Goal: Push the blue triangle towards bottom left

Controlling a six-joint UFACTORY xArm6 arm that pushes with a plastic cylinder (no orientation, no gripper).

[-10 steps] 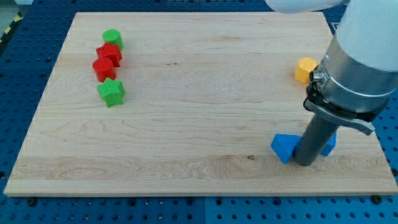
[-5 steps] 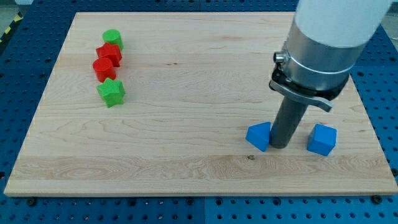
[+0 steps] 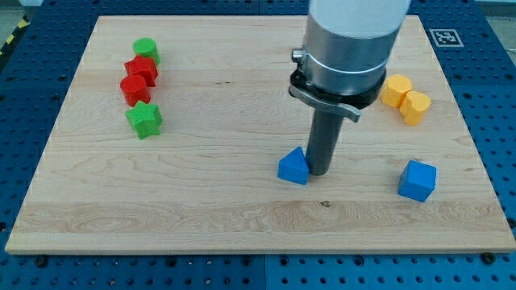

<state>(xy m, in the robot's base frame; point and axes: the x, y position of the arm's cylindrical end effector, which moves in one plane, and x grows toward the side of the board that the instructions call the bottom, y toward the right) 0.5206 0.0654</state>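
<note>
The blue triangle (image 3: 294,167) lies flat on the wooden surface (image 3: 210,201), a little right of centre and in the lower half of the view. It is a small solid wedge — its apex points toward the view's top, its broad base toward the bottom. Its top face is lighter blue, its sides darker. My tip (image 3: 318,173) touches its right edge.

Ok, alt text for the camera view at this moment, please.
My tip touches the right side of the blue triangle near the middle of the wooden board. A blue cube sits lower right, two yellow blocks upper right, and green and red blocks cluster upper left.
</note>
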